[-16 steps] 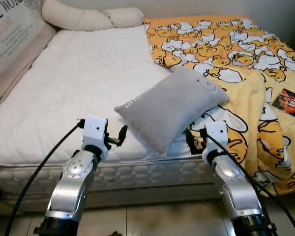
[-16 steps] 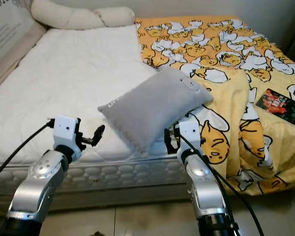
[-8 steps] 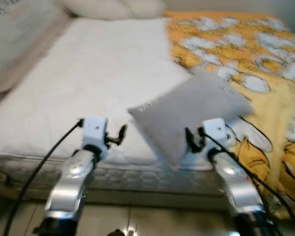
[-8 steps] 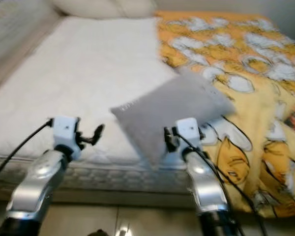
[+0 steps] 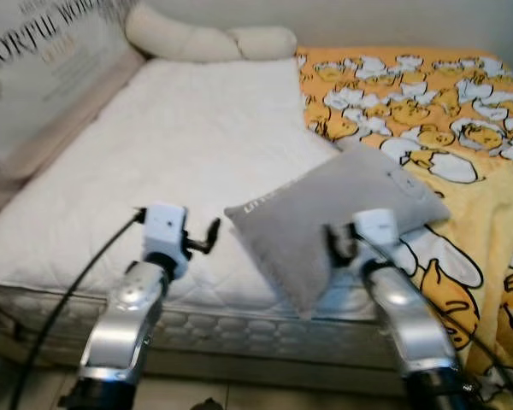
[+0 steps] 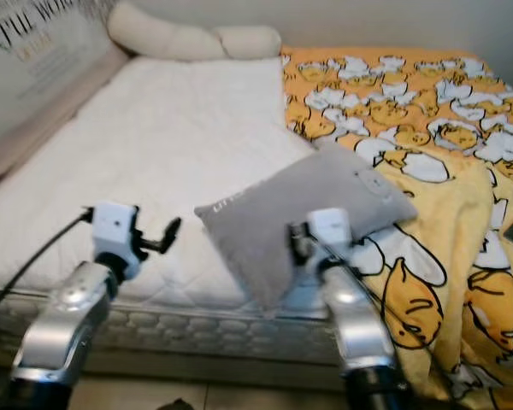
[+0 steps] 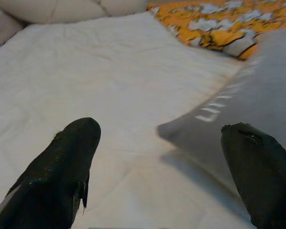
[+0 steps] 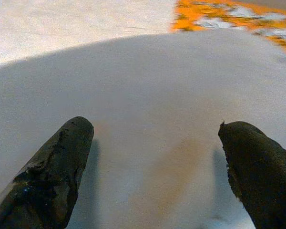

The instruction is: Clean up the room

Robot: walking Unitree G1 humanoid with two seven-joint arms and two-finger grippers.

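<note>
Bed (image 5: 154, 171): white quilted top, bare on the robot's left half; its near edge ran beneath both arms.

Grey pillow (image 5: 325, 205): lay tilted at the near edge of the bed, one corner hanging past the edge, its far side resting on the blanket. A line of white lettering ran along its left edge.

Blanket (image 5: 427, 102): yellow, printed with white and orange cartoon figures; covered the right half of the bed and draped over its near edge.

White bolster (image 5: 205, 41): lay along the head of the bed, at the far end.

Headboard cushion (image 5: 43, 77): pale, with dark lettering; stood along the left side of the bed.

Left gripper (image 7: 167, 167): fingers (image 7: 62, 167) spread wide, empty, held above the white top just left of the pillow's lettered corner; not touching it.

Right gripper (image 8: 155, 167): fingers (image 8: 52, 167) spread wide, close up against the grey pillow, which ran across the gap between them. Whether the tips touched the fabric could not be told; nothing was clamped.

Both silver arms reached forward from below, black cables trailing along them.
</note>
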